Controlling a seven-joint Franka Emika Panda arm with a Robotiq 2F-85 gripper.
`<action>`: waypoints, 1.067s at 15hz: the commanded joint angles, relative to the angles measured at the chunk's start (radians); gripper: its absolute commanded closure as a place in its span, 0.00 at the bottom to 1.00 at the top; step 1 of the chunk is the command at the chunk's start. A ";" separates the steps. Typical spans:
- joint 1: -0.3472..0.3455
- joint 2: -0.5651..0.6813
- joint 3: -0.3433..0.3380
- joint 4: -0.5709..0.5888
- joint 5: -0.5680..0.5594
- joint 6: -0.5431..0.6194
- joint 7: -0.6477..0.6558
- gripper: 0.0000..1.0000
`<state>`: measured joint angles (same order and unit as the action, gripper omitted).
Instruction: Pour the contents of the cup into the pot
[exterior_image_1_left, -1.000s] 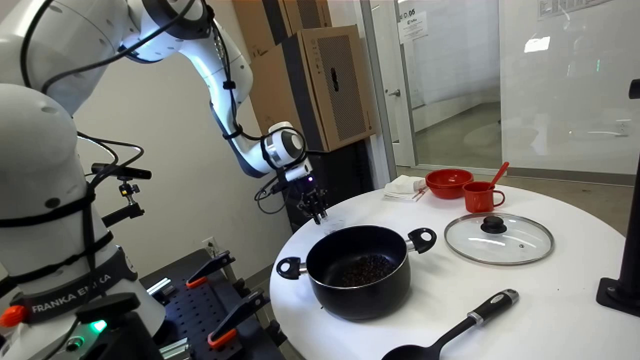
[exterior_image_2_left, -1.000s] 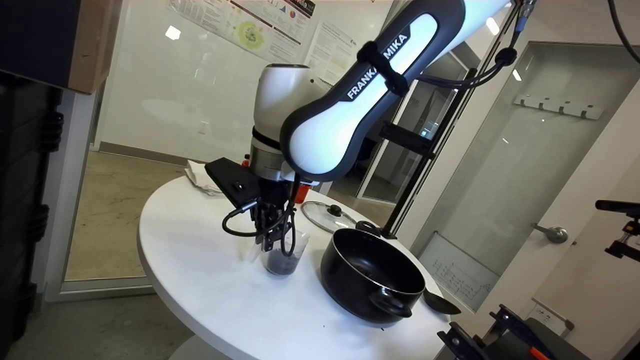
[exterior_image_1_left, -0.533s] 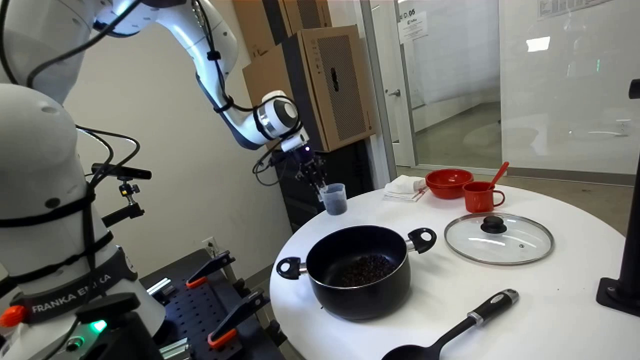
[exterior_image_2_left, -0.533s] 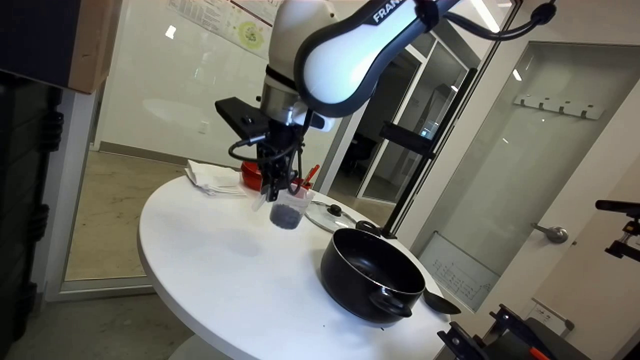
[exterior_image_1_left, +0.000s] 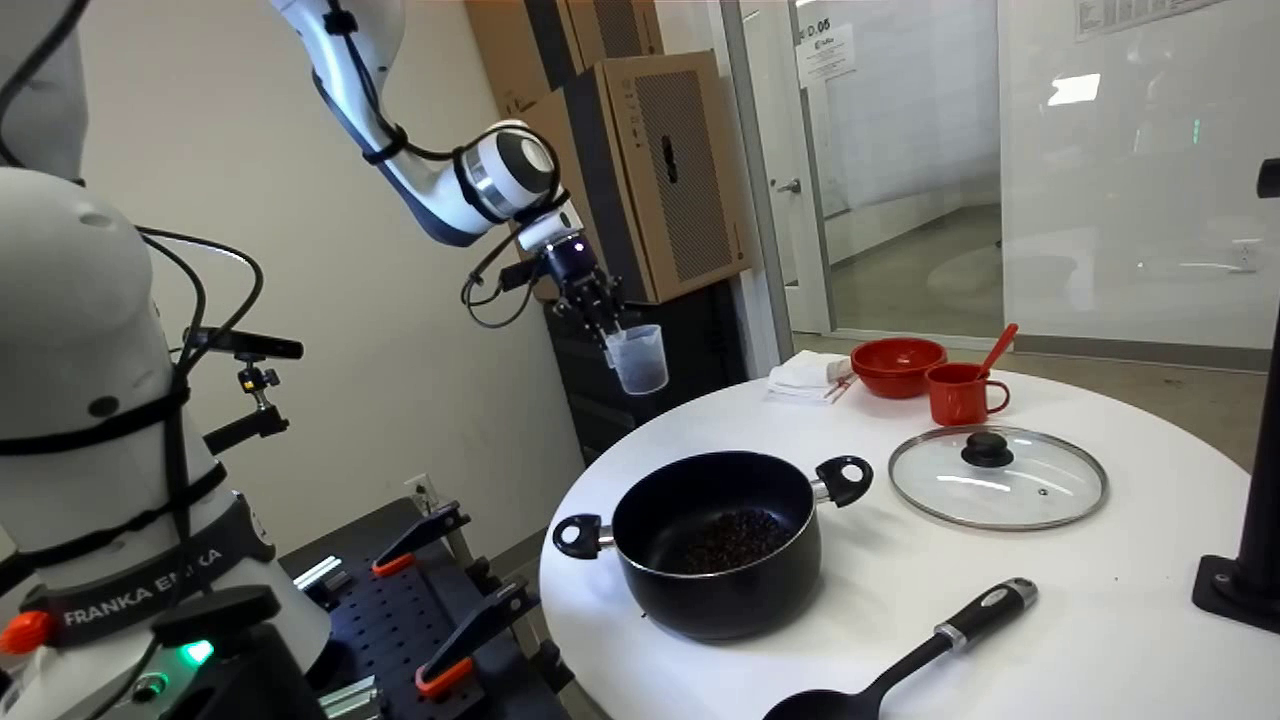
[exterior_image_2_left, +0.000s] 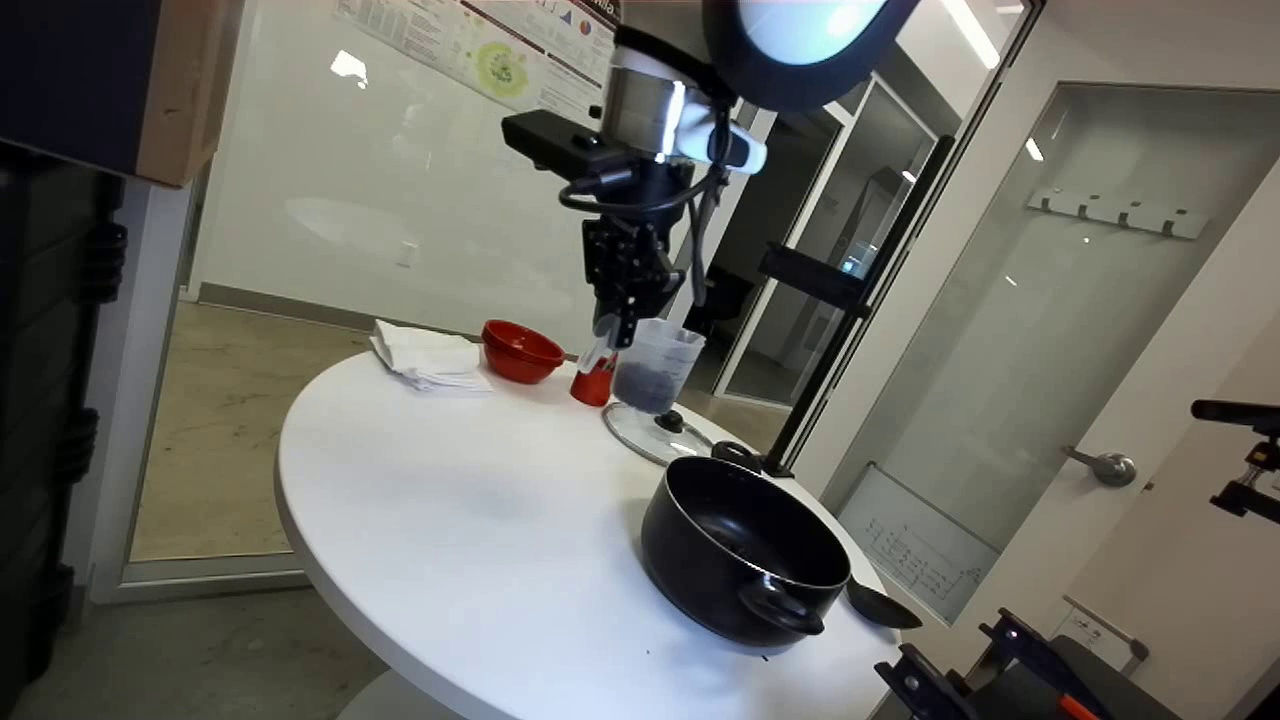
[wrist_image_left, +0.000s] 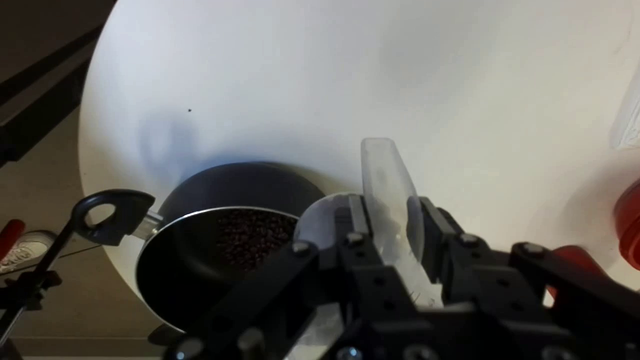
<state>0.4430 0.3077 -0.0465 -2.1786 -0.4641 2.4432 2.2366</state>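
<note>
Gripping clear cup (exterior_image_1_left: 640, 364) by handle (wrist_image_left: 382, 172) w/ tool (wrist_image_left: 391, 212), dark contents (exterior_image_2_left: 643, 388) inside, held up higher than blk pot (exterior_image_1_left: 722, 605) on tabletop (exterior_image_1_left: 1110, 610) w/ 2 handles (exterior_image_1_left: 838, 490) & dark beans (exterior_image_1_left: 738, 540) inside, nr. glass lid (exterior_image_1_left: 1020, 475).

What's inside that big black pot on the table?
Small dark-reddish pieces, perhaps beans, lie at the bottom of the pot. What is beneath them is covered. In the wrist view, the cup and the gripper also hide part of the inside.
</note>
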 joint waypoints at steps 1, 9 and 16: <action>-0.061 -0.204 0.041 -0.189 -0.036 -0.012 -0.022 0.93; -0.250 -0.437 0.091 -0.432 0.179 0.069 -0.383 0.93; -0.321 -0.437 0.056 -0.458 0.646 0.067 -0.870 0.93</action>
<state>0.1486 -0.1198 0.0249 -2.6370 0.0109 2.5368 1.5406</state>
